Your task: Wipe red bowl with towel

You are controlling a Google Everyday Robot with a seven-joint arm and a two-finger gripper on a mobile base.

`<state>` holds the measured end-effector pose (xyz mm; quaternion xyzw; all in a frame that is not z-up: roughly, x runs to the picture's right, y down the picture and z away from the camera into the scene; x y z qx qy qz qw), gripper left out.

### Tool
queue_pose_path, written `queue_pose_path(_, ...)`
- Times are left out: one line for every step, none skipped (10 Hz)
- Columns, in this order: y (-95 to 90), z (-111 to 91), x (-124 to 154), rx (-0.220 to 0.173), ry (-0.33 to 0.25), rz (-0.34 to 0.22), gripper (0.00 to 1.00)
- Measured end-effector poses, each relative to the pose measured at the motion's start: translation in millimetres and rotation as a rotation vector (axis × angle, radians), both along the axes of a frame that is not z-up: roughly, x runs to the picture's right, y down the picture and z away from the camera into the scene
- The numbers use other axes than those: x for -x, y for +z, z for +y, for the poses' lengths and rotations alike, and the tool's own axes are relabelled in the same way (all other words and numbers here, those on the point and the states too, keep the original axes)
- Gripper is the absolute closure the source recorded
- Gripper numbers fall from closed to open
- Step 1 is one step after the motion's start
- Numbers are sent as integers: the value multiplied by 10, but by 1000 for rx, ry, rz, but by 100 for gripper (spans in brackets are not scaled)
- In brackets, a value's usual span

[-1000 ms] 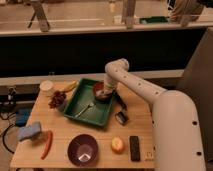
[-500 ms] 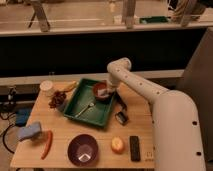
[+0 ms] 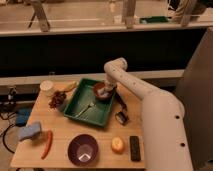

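A small red bowl (image 3: pixel 98 88) sits in the far right corner of a green tray (image 3: pixel 82 114) on the wooden table. A pale towel (image 3: pixel 103 92) lies bunched inside the bowl. My gripper (image 3: pixel 106 89) reaches down from the white arm (image 3: pixel 131 85) into the bowl, pressing on the towel. A fork (image 3: pixel 86 108) lies in the tray in front of the bowl.
A purple bowl (image 3: pixel 83 149), an orange fruit (image 3: pixel 118 145) and a black remote (image 3: pixel 135 148) sit near the front edge. A blue sponge (image 3: pixel 30 131) and red pepper (image 3: pixel 47 144) lie at the left. Grapes (image 3: pixel 56 99), a white cup (image 3: pixel 47 88) and a banana (image 3: pixel 70 86) are at the back left.
The gripper has shifted slightly within the bowl with the towel; the bowl and tray stay in place.
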<state>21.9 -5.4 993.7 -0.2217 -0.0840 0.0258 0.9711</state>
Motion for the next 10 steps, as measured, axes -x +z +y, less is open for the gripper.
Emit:
queue_pose_path(10,-30,32,-8,0,-3,100)
queue_pose_path(8,-52,53,-13,1,-8,100)
queue_pose_path(-26,-78,109,-17,4,-35,100)
queue_pose_path(-69,-79,192,-17,4,-70,100)
queue_pose_path(-108,-75,260,-16,4,-100,100)
queue_pose_path(-174,-53,318,-12,2,-139,100)
queue_pose_path(-214,-25,350,-4,1,-162,100)
queue_pose_path(-268,46,406,12,-6,-194,100)
queue_pose_path(-324,125,487,26,-16,-226,100)
queue_pose_path(-375,180,508,33,-21,-253,100)
